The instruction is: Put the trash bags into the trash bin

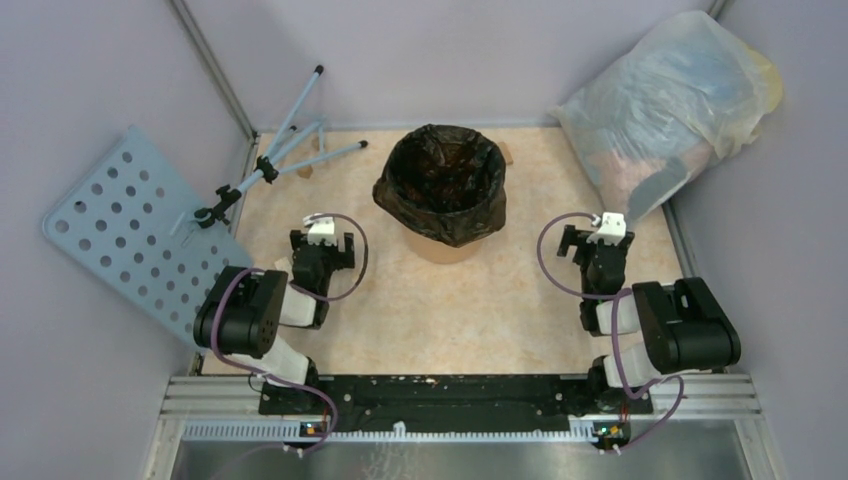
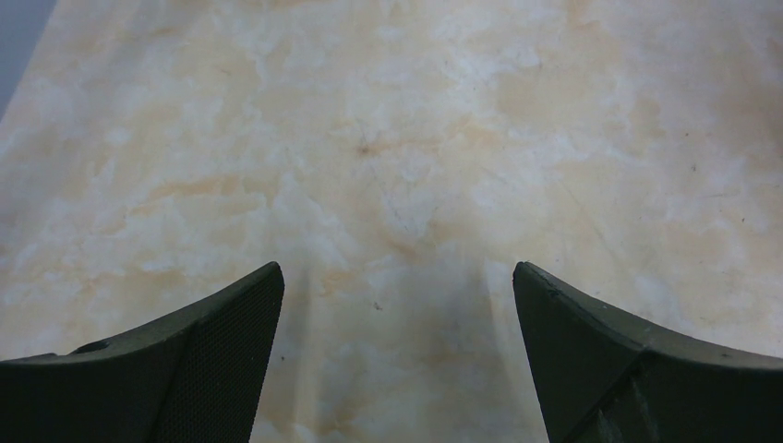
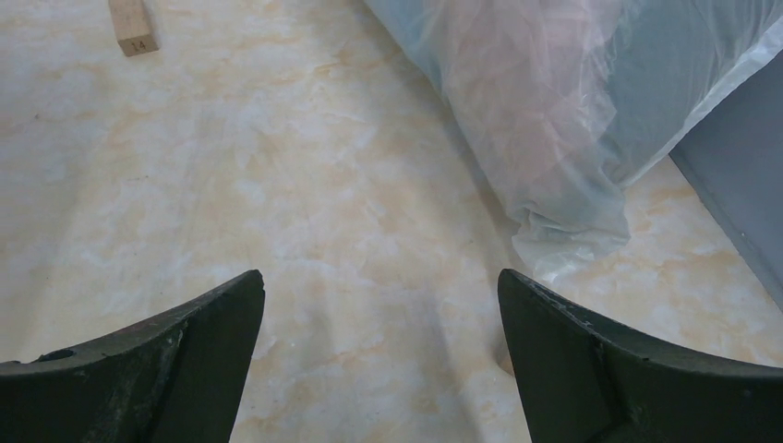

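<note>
A thin, glossy black plastic trash bag (image 1: 441, 185) sits in the round orange plastic bin (image 1: 447, 252) at the middle of the marble-patterned worktop (image 1: 480, 320). Its crinkled mouth is open and folded out over the rim, so that only the bin's lower wall shows. The left fingers (image 2: 212, 360) and the right fingers (image 3: 185, 360) stand wide apart and hold nothing. Each arm is folded low near its base, well apart from the bin. A large translucent stuffed plastic bag (image 1: 665, 100) leans in the far right corner, just beyond the right arm. By the look of it, the black bag is in place and little, if anything, is left to do.
</note>
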`<state>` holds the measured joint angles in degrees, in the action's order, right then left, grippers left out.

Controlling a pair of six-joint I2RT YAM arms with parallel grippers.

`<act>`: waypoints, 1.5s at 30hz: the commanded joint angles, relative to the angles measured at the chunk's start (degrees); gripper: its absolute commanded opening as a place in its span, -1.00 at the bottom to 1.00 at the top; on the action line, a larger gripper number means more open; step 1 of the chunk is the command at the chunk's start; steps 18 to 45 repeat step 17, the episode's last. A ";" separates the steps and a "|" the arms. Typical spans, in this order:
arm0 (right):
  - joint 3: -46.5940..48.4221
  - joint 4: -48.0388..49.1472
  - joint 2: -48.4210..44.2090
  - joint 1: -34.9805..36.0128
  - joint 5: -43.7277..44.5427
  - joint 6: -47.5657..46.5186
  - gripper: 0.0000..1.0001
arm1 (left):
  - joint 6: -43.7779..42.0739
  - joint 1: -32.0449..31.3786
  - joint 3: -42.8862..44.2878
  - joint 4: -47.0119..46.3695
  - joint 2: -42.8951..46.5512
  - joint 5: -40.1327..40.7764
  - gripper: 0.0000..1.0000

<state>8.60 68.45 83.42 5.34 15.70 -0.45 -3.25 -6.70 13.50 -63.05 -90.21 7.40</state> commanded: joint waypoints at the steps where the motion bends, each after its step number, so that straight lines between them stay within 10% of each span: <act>1: 1.14 3.42 0.34 -0.50 -0.73 -0.12 0.92 | -1.80 0.73 0.88 -7.64 0.10 -0.39 0.97; 45: 1.24 3.19 0.23 -0.49 -0.76 0.01 0.94 | -1.38 1.13 2.26 -3.84 0.53 -1.58 0.97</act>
